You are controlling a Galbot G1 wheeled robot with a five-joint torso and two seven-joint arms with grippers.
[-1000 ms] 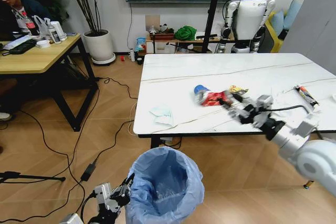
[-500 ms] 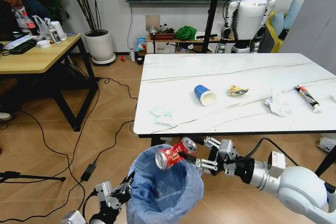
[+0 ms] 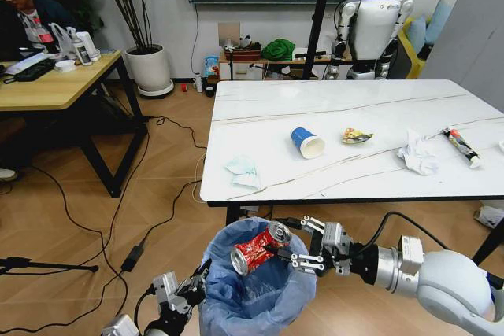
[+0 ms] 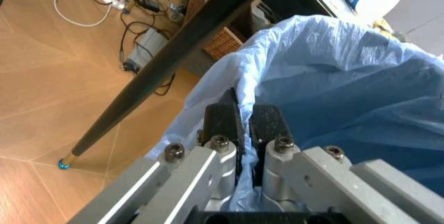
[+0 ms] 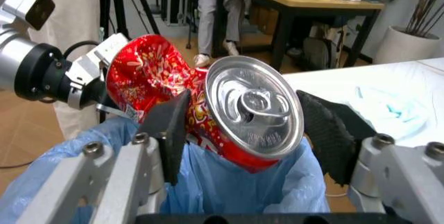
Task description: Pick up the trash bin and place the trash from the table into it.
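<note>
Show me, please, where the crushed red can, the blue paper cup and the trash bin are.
crushed red can (image 3: 256,248): head view, on its dented red side.
blue paper cup (image 3: 305,142): head view, on its blue wall near the white mouth.
trash bin (image 3: 228,308): head view, on the blue bag's outer wall.

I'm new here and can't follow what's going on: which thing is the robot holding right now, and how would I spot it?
Find the white marble-look table, then look down to the trash bin lined with a light-blue bag in front of it. Right over the bin's mouth, the right gripper has its fingers shut on a crushed can. It is the only red, dented metal thing, with a silver top; the other litter lies on the table.
</note>
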